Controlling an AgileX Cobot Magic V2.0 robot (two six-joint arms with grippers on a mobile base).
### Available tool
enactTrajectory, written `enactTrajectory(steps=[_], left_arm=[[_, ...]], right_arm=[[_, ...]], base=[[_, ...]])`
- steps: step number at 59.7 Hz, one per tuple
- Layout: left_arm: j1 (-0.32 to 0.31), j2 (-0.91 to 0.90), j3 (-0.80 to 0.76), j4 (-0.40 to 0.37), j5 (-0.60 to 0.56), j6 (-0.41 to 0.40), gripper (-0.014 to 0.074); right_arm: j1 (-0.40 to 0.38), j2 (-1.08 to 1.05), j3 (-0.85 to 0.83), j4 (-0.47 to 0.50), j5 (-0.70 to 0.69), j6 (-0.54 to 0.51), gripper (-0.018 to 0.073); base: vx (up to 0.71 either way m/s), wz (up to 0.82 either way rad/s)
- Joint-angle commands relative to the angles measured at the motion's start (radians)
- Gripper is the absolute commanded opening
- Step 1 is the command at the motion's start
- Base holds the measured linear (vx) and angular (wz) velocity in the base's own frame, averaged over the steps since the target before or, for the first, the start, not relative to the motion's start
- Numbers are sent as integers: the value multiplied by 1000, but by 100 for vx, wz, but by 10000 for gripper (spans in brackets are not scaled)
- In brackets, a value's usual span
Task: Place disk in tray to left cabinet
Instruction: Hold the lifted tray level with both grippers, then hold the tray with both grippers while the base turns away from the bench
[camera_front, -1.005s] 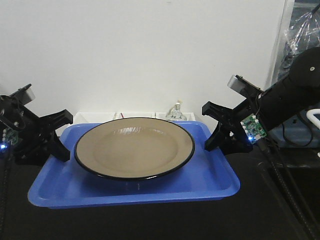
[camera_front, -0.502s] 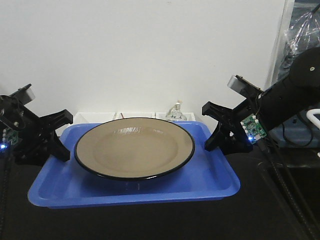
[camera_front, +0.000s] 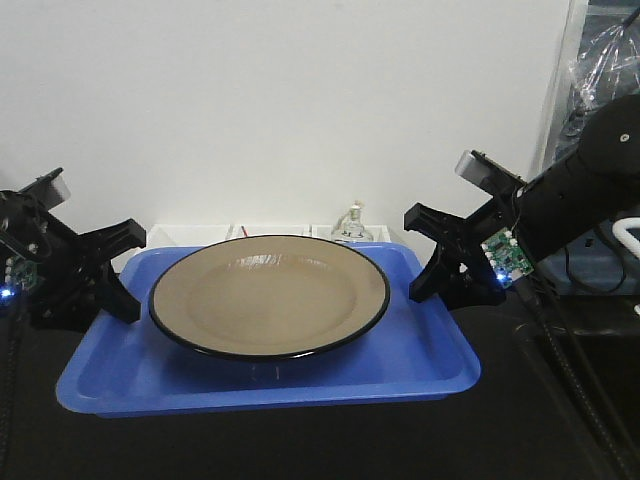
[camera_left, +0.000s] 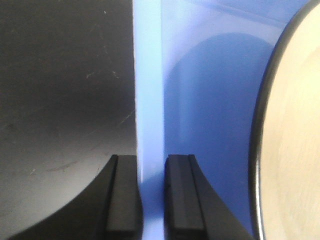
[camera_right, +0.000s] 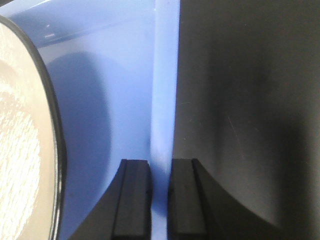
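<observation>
Black desk in front. The tray is held up above it, and the disk lies centred in the tray. Left end effector is clenched on the tray's left rim, fingers either side of it. Right end effector grips the right rim likewise. White bins are behind, against the wall.

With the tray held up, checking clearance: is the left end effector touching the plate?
Apart. The left wrist view shows bare blue tray between the left end effector and the plate.
</observation>
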Motion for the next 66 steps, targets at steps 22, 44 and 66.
enactTrajectory(steps=[22, 44, 66], left_arm=[[-31, -56, -39, -222, -51, -18, 0], [-31, -56, -39, -222, -51, -18, 0], [-31, -56, -39, -222, -50, -18, 0]], right_arm=[[24, -60, -36, 197, 3, -3, -4], [24, -60, -36, 197, 3, -3, -4], [26, -60, -36, 198, 4, -3, -4]], base=[[-3, 2], [-15, 1], [-17, 25]])
